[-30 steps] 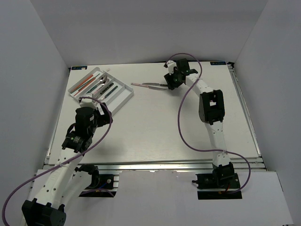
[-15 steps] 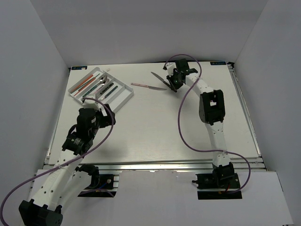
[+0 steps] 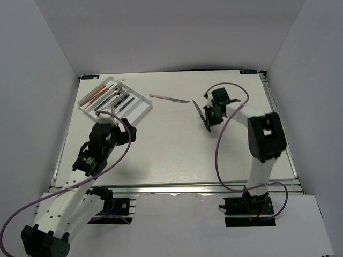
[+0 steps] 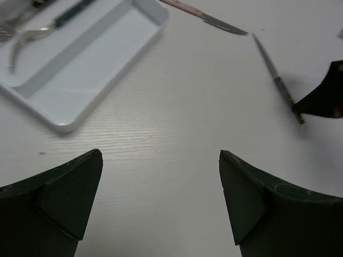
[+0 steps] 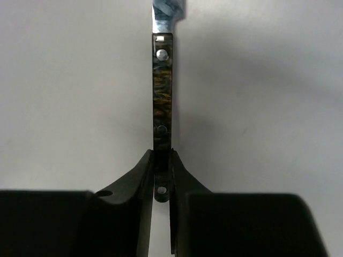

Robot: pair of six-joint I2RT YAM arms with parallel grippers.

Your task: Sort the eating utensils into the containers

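Observation:
In the right wrist view my right gripper (image 5: 162,158) is shut on the end of a dark-handled knife (image 5: 162,96), whose blade points away from the wrist. From above, that knife (image 3: 198,110) hangs over the table's right middle in the right gripper (image 3: 210,119). A pink-handled knife (image 3: 169,98) lies flat on the table behind it. The white tray (image 3: 140,110) sits at the back left, with red chopsticks (image 3: 95,95) and other utensils in its compartments. My left gripper (image 3: 115,131) stands open just in front of the tray, nothing between its fingers (image 4: 72,187).
The left wrist view takes in the tray's bare near compartment (image 4: 91,69), the pink-handled knife (image 4: 206,15) and the held dark knife (image 4: 276,72). White walls close in the table on three sides. A purple cable loops off each arm.
My right gripper closed on the dark-handled knife at the back of the table, lifted it off beside the pink knife and carried it nearer and rightward. The left arm shifted slightly.

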